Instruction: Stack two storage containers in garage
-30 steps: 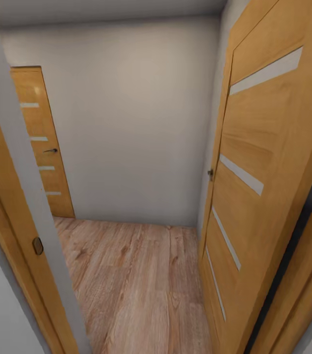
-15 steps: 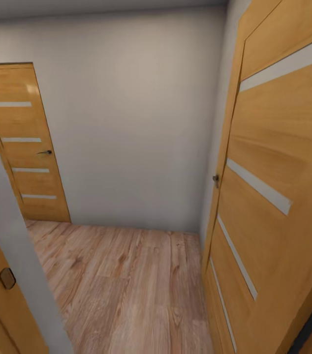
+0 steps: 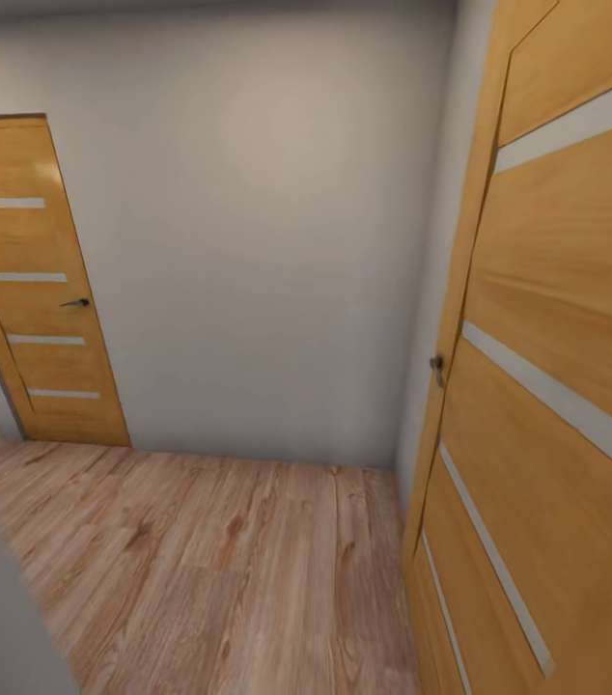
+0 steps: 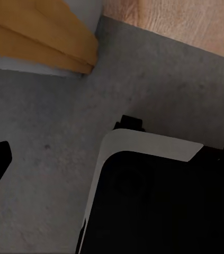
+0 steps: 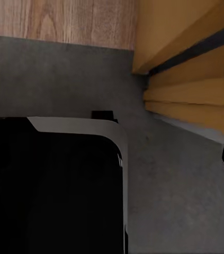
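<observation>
the plain grey-white wall (image 3: 267, 251) takes up most of the head view, meeting a pale wood-plank floor (image 3: 229, 569) that runs toward the camera. at the right, very close, stands an open honey-coloured wooden door with pale horizontal stripes (image 3: 557, 386), its small dark handle (image 3: 436, 368) at the far edge. a 2nd, closed wooden door of the same striped make (image 3: 36, 290) sits in the wall at the far left, with a dark lever handle (image 3: 76, 303).

in the left wrist view, dark grey mottled concrete floor (image 4: 48, 159) lies under a black-and-white robot body panel (image 4: 159, 196), with a wooden door frame foot (image 4: 43, 42) beyond; the same concrete shows in the right wrist view, meeting the planks.

a black shape at each wrist view's edge is perhaps a fingertip; i cannot tell how either pair of jaws stands. neither storage container can be placed from these views.
</observation>
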You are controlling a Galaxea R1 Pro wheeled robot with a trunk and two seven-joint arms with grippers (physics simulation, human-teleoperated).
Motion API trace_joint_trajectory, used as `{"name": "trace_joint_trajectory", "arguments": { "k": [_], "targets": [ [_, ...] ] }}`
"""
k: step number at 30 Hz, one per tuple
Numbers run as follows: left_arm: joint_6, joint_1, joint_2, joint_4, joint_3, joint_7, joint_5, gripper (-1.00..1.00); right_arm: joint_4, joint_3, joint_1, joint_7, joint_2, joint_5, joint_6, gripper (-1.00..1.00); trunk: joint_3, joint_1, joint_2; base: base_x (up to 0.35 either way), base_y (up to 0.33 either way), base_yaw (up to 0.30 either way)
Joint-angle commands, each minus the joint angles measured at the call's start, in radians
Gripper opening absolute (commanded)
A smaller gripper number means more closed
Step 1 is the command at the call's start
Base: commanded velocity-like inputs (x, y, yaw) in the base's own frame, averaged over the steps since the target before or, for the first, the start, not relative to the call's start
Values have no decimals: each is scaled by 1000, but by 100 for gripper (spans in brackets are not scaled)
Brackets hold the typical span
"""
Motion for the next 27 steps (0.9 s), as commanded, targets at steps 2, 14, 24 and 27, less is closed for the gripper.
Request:
{"name": "trace_joint_trajectory", "arguments": {
  "k": [2,14,24,27],
  "targets": [
    [-3,-1,0,1,-9,3,9,100,3,8,-1,1,0,-8,-5,100,-1,1,-1,324,0,0],
    [-3,-1,0,0,-9,3,9,100,3,8,-1,1,0,-8,-6,100,-1,1,-1,324,0,0],
    [-4,-1,0,0,-9,3,9,100,3,8,-1,1,0,-8,-4,100,-1,1,-1,324,0,0],
    [-21,0,0,0,-9,3,12,100,3,9,-1,1,0,-8,-5,100,-1,1,-1,0,0,0]
  ]
}}
